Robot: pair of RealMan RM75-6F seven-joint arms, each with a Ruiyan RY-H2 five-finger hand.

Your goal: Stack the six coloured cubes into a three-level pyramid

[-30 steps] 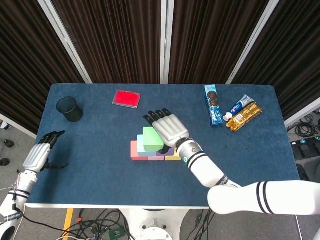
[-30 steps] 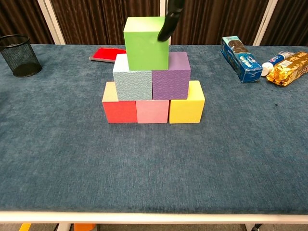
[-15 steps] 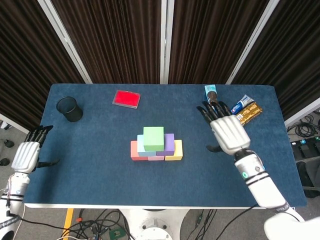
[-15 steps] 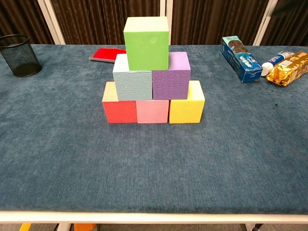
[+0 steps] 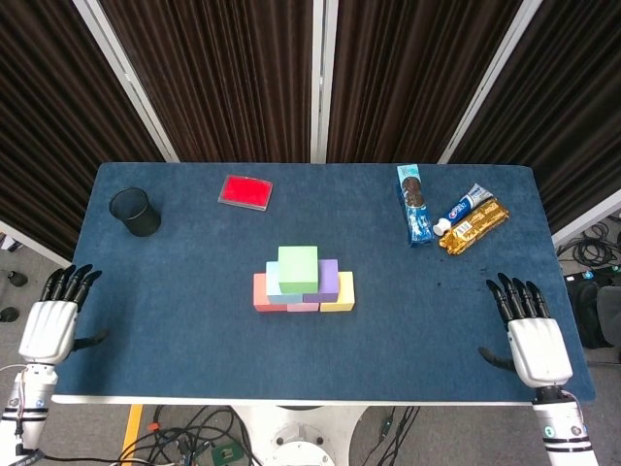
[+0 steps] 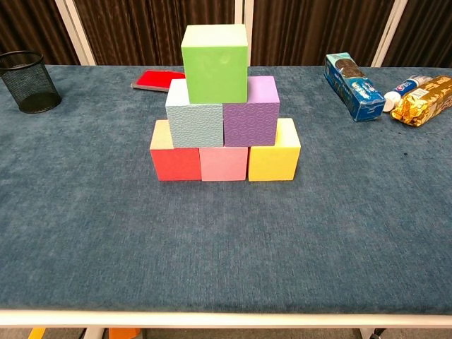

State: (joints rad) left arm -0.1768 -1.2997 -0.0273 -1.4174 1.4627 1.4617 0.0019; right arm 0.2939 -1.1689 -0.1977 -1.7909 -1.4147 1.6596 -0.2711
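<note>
My left hand (image 5: pixel 49 328) is at the near left edge of the bench (image 5: pixel 175 330), at about 8 o'clock from the cubes. Its fingers are spread and it holds nothing. My right hand (image 5: pixel 537 348) is at the near right edge, at about 4 o'clock from the cubes. Its fingers are spread too, and it holds nothing. Both hands are well apart from the cubes. Only the head view shows them.

The cubes stand in the middle of the bench as a pyramid with three levels. The bottom row is closest to me: the red cube (image 6: pixel 175 161), then the pink cube (image 6: pixel 224 163), then the yellow cube (image 6: pixel 274 160), side by side and touching. On top of them sit the pale blue cube (image 6: pixel 195 122) and the purple cube (image 6: pixel 251 119), touching each other. The green cube (image 6: pixel 215 63) sits on top of those two, upright.

Farther back, at about 11 o'clock from the pyramid, lies a flat red box (image 5: pixel 245 191). At about 10 o'clock, near the far left corner, stands a black mesh cup (image 5: pixel 135 211). At about 2 o'clock lies a blue cookie pack (image 5: pixel 415 204). Just beside it are a tube (image 5: pixel 463 208) and a gold packet (image 5: pixel 474 226), close to the far right corner.
</note>
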